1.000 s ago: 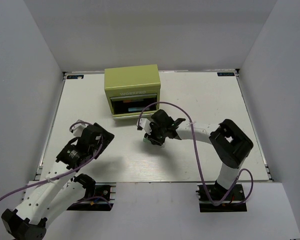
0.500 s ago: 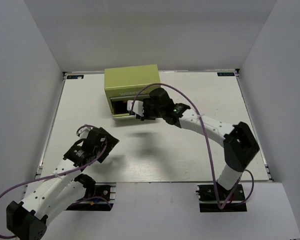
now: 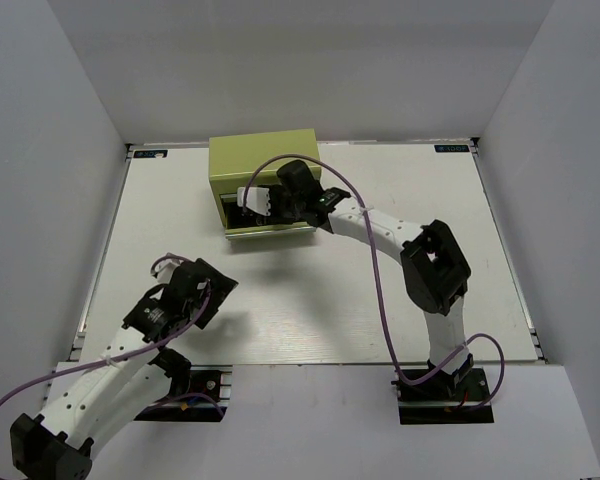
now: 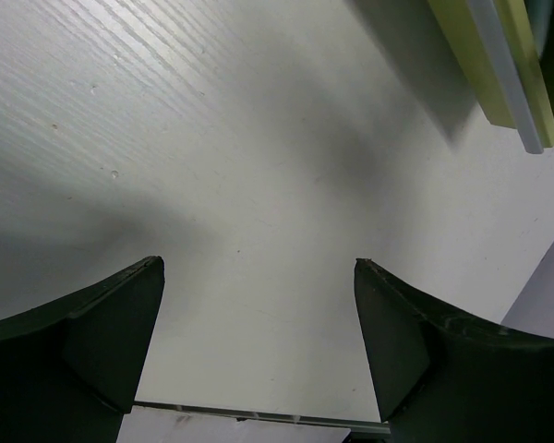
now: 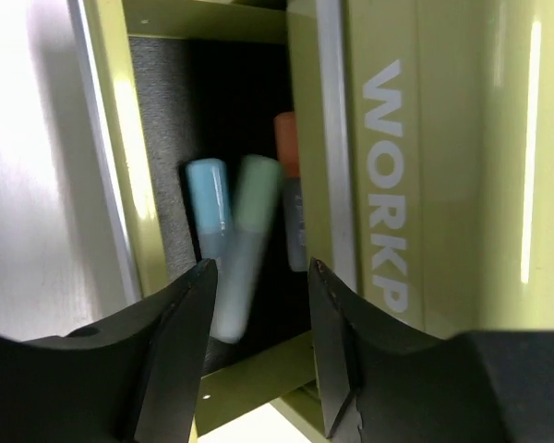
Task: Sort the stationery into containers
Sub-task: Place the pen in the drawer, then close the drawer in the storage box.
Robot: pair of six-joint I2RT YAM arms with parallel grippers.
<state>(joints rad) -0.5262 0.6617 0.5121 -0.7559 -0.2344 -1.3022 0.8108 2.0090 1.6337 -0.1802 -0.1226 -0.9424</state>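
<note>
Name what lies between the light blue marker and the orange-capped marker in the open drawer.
The green marker lies between the light blue marker and the orange-capped marker, inside the drawer. The right wrist view shows this, though the green one is blurred.

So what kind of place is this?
Likely a robot-lab test cell: plain white walls around a white tabletop, two white robot arms bolted at its near edge, a small olive-green metal chest.
</note>
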